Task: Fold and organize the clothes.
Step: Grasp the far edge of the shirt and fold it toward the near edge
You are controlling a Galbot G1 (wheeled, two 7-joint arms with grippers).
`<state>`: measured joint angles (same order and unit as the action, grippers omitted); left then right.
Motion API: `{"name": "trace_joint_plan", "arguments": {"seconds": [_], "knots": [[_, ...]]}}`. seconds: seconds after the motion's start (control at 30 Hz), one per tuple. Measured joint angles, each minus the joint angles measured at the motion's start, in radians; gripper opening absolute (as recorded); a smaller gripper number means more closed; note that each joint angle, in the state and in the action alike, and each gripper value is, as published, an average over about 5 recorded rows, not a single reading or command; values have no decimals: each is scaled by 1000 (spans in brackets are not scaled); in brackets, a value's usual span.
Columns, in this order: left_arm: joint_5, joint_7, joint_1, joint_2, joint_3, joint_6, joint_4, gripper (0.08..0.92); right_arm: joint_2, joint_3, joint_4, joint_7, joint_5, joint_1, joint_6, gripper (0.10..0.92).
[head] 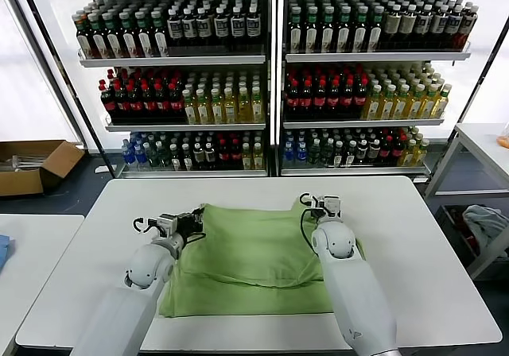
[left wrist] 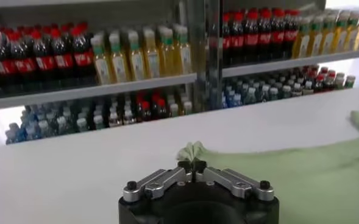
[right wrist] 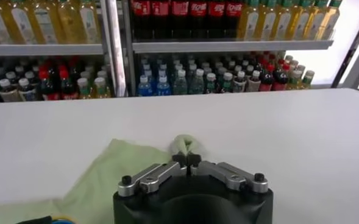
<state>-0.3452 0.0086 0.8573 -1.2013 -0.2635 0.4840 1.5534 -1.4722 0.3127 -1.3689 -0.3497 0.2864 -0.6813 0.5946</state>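
The light green polo shirt lies partly folded on the white table, plain side up; collar, buttons and print are hidden. My left gripper is shut on the shirt's far left corner, pinching a small tuft of fabric between its tips. My right gripper is shut on the far right corner, with a fold of fabric sticking out past its tips. Both hold the far edge just above the table.
Shelves of bottled drinks stand behind the table. A cardboard box is on the floor at left. Another table and a bluish-white cloth bundle are at right. A second white surface adjoins on the left.
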Motion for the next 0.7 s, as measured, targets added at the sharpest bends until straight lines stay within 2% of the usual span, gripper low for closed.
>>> {"name": "trace_joint_plan", "arguments": {"seconds": [0.7], "knots": [[46,13,189,16,-85,-25,218,84,49,44,-352,-36,7,-204,-11,112]]}}
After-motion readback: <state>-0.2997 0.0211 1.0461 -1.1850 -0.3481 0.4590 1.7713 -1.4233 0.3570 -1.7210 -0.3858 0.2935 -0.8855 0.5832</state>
